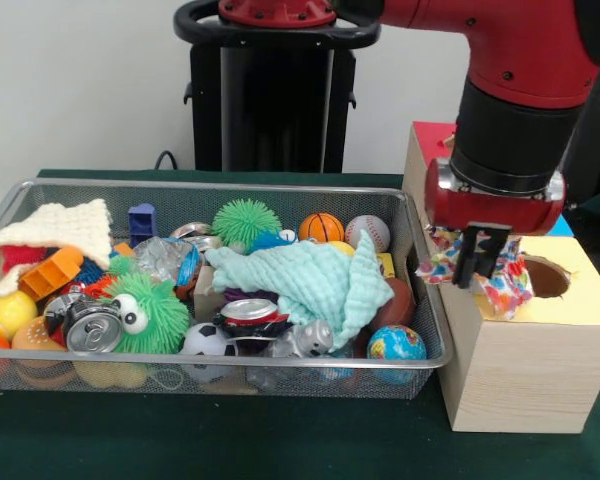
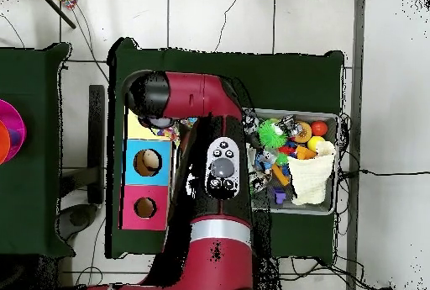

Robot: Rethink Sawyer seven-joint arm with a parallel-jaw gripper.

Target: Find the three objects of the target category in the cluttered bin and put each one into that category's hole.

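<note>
Dark green cloth covered the table (image 1: 280,440) I watched, with the wire bin (image 1: 420,362) at nine o'clock of the wooden box (image 1: 525,370). My gripper (image 1: 483,262) hung over the box, clamped on a multicoloured cloth (image 1: 505,290) just at nine o'clock of the round hole (image 1: 546,277).

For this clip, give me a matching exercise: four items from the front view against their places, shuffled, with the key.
Items:
1. multicoloured patterned cloth
2. mint green muslin cloth
3. cream knitted cloth
4. small globe ball

Places:
A. left end of the wire mesh bin
B. bin's front right corner
C. hanging from the gripper by the hole in the wooden box
D. spread over the bin's middle

Pairs: 1-C, 2-D, 3-A, 4-B
</note>
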